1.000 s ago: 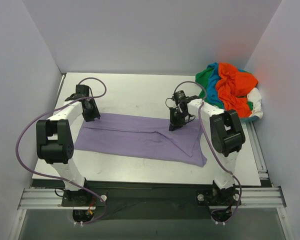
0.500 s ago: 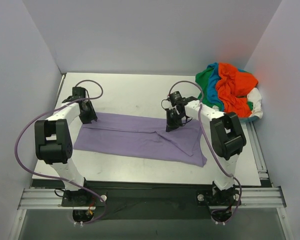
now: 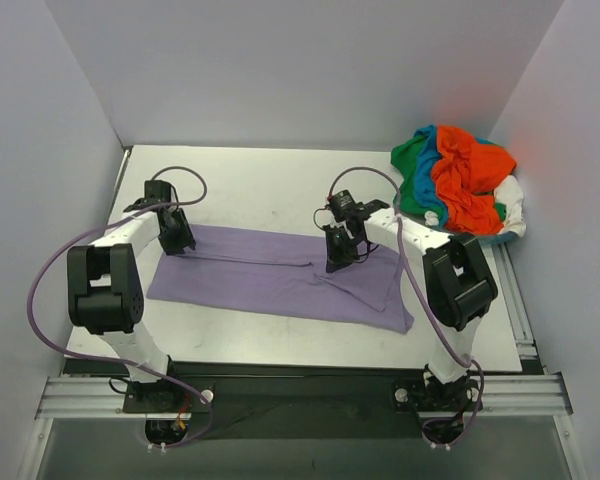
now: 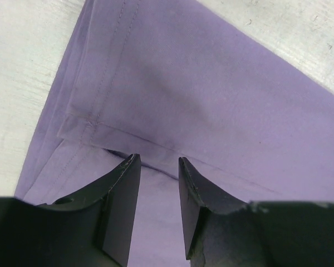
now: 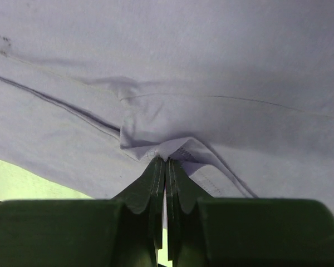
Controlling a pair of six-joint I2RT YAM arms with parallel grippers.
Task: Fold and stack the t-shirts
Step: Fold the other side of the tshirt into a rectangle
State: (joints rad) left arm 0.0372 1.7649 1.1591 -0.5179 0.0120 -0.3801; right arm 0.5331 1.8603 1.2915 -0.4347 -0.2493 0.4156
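Observation:
The lavender-purple t-shirt [image 3: 270,280] lies folded into a long band across the middle of the table. My left gripper [image 3: 178,243] is at its far left corner. In the left wrist view the jaws [image 4: 158,161] stand open just above a folded hem of the shirt [image 4: 200,83], with nothing between them. My right gripper [image 3: 335,262] is over the shirt's middle right. In the right wrist view it [image 5: 165,161] is shut on a pinched hem of the purple shirt [image 5: 211,55]. The orange-red, green, teal-blue and white t-shirts [image 3: 460,185] lie bunched in a pile at the far right corner.
White walls close in the table on the left, back and right. Bare white tabletop [image 3: 270,190] lies behind the purple shirt and in a strip [image 3: 280,340] along the near edge. Purple cables loop over both arms.
My right gripper has moved slightly left and toward the near edge. My left gripper has shifted slightly toward the near edge at the shirt's corner.

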